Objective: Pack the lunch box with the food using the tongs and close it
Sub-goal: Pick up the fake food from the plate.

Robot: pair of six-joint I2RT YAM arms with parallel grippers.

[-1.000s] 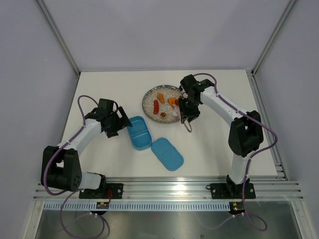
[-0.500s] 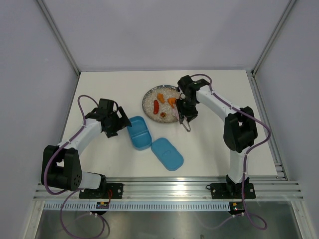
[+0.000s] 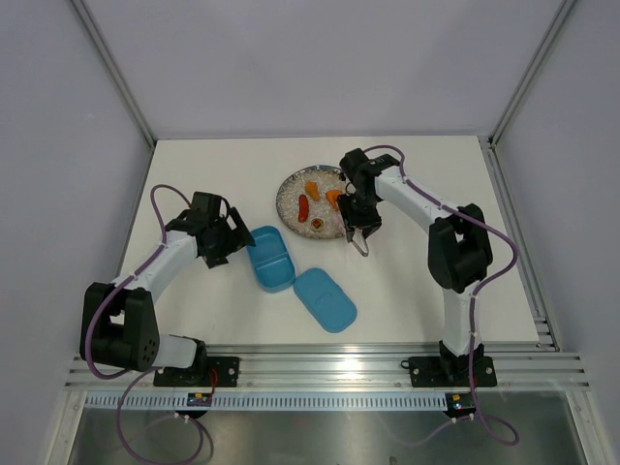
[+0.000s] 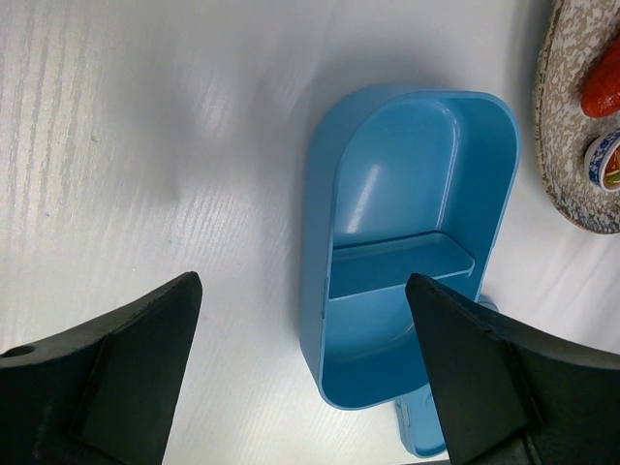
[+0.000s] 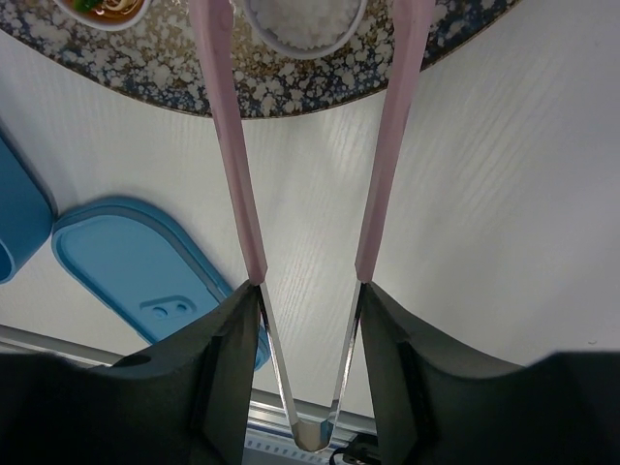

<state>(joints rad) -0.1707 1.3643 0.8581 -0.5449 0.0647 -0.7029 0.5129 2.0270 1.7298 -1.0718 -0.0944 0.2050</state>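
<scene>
Tongs (image 5: 232, 174) are in the right hand (image 5: 308, 320), which is clamped across both slim arms close to the hinge end. The arms run up over the plate (image 5: 300, 82) at the top of the wrist frame, one on each side of the small bowl of white rice (image 5: 300, 19). Can't tell if they're touching it.

They look thin, light and springy to me, so I'd guess a hard squeeze makes the tips twist or cross. Holding near the hinge seems right, and a gentle pinch at the ball's widest part, since it'll probably roll or squirt out.

Lunch box (image 4: 397, 184) sits open and empty left of centre in the overhead shot, with its lid (image 5: 126, 262) just beside it. The left hand (image 4: 302, 320) hangs over the box, spread wide, holding nothing.
</scene>
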